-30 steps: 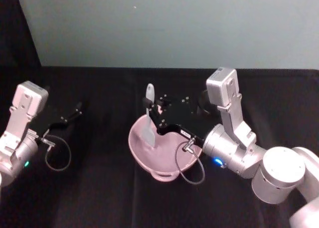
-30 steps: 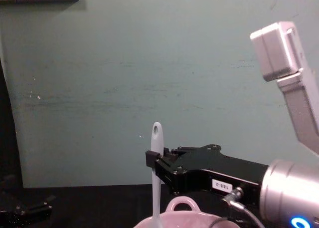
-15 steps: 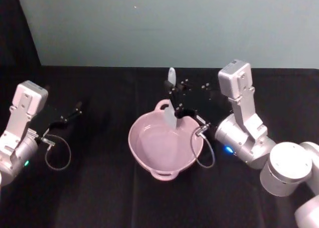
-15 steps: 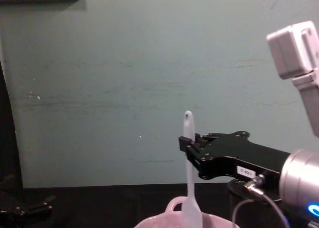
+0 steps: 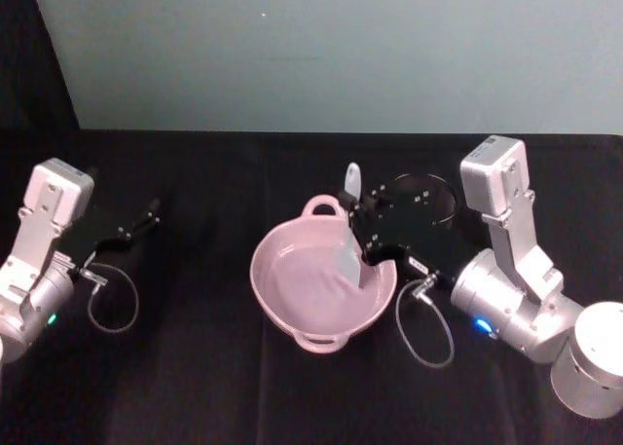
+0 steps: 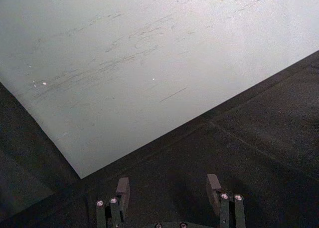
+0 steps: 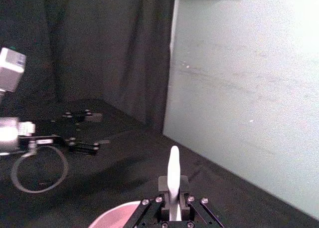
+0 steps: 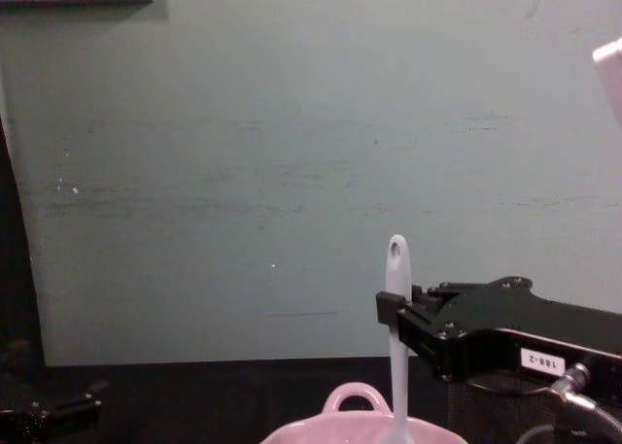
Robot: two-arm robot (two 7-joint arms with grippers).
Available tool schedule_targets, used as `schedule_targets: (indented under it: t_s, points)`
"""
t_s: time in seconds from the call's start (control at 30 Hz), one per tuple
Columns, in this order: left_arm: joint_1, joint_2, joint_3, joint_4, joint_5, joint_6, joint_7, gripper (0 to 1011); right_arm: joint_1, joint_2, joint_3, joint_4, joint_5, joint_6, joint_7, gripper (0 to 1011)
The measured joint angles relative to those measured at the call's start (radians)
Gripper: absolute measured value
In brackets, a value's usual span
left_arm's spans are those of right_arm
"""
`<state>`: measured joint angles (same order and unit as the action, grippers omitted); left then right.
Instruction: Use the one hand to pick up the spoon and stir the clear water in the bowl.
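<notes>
— Where is the spoon right now?

— From my head view, nearest me is the pale pink bowl (image 5: 265, 270), glossy, with a small tab at its near rim and a loop handle on the far rim. The white spoon (image 5: 348, 260) stands almost upright in its right half. Its flat, paddle-shaped blade is down inside the bowl and its slim handle rises above the rim. The chest view shows the oval hole at the top of the handle, above the gripper (I can't make out a water surface there).

— And the hand?

— The right gripper (image 5: 358, 221) comes in from the right, over the bowl's right rim. Its flat black jaws are clamped on the spoon's handle, partway up and below the hole. My right wrist view shows the handle (image 7: 173, 168) pinched squarely between the fingers.

— What about the other arm?

— The left gripper (image 5: 146, 214) is parked well off to the left above the black tablecloth (image 5: 195, 387). Its fingers (image 6: 122, 187) are spread wide with nothing between them.

— Anything behind the bowl?

— A black wire-mesh cup (image 5: 428, 194) stands just beyond the right gripper, near the bowl's far right side. Behind it is the teal wall (image 5: 341, 46).
</notes>
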<state>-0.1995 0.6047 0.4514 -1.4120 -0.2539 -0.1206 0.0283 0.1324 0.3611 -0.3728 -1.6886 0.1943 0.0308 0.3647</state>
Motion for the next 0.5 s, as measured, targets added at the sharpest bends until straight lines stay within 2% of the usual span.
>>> schedule_targets:
  t_s: [0.23, 0.33, 0.5]
  points:
    - [0.0, 0.0, 0.0, 0.0, 0.0, 0.0, 0.0, 1011, -0.041, 0.01, 0.0, -0.048, 0.06, 0.037, 0.028, 112]
    - [0.0, 0.0, 0.0, 0.0, 0.0, 0.0, 0.0, 1011, -0.045, 0.006, -0.011, -0.055, 0.092, 0.039, 0.042, 112]
    - [0.0, 0.0, 0.0, 0.0, 0.0, 0.0, 0.0, 1011, -0.041, -0.008, -0.035, -0.055, 0.11, 0.027, 0.047, 112]
